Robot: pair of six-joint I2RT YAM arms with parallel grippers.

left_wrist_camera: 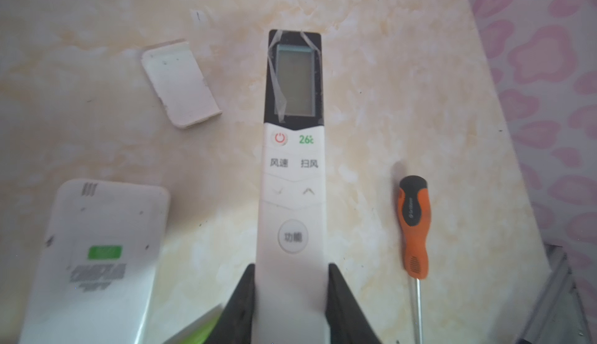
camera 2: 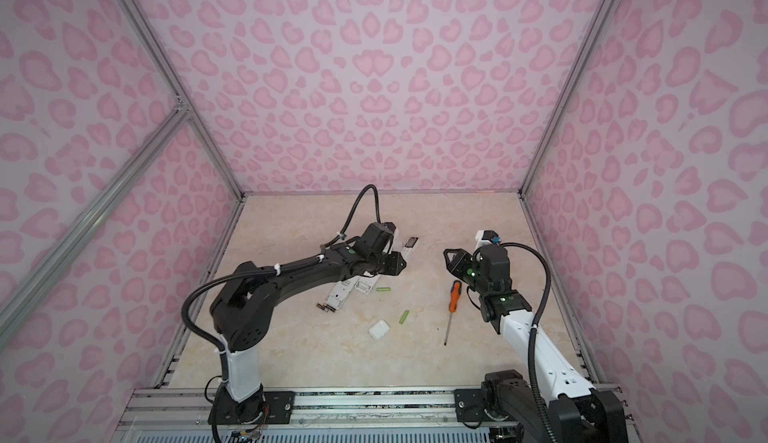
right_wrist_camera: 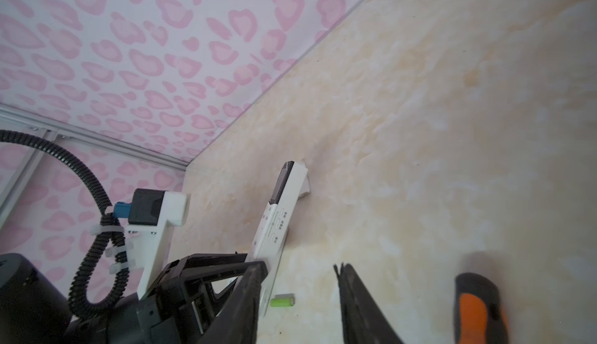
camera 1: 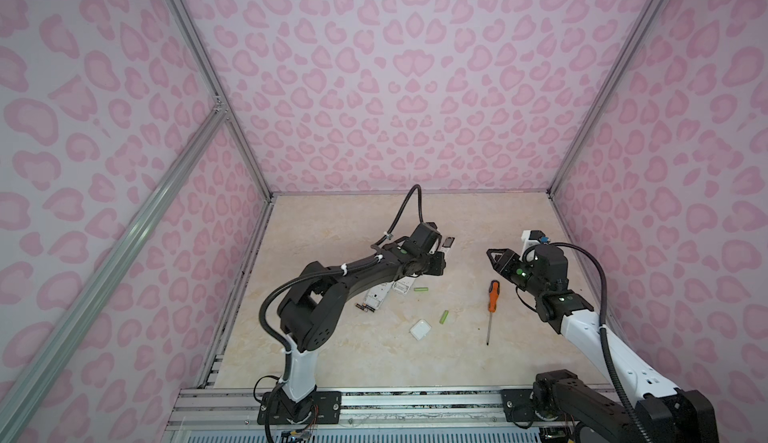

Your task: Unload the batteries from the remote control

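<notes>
1. While the left gripper is clamped on the lower end of a slim white remote, that remote sits face up between the jaws, display end pointing away from the wrist.
2. The right gripper hangs in the air with its jaws apart and nothing between them. In both top views it points toward the left gripper, with a clear gap between the 2.
3. 2 lime-green batteries lie loose on the table. 1 lies just beside the remotes under the left arm. The other battery lies nearer the front, between a white cover and the orange-handled screwdriver.
4. Dark batteries with gold-orange ends lie at the near end of an opened remote, partly under the left arm.
5. A second white remote lies just beside the opened one.
6. The screwdriver lies flat in front of the right gripper, its tip toward the front edge.
7. The held remote's back is hidden — I cannot tell whether batteries are inside it.
</notes>
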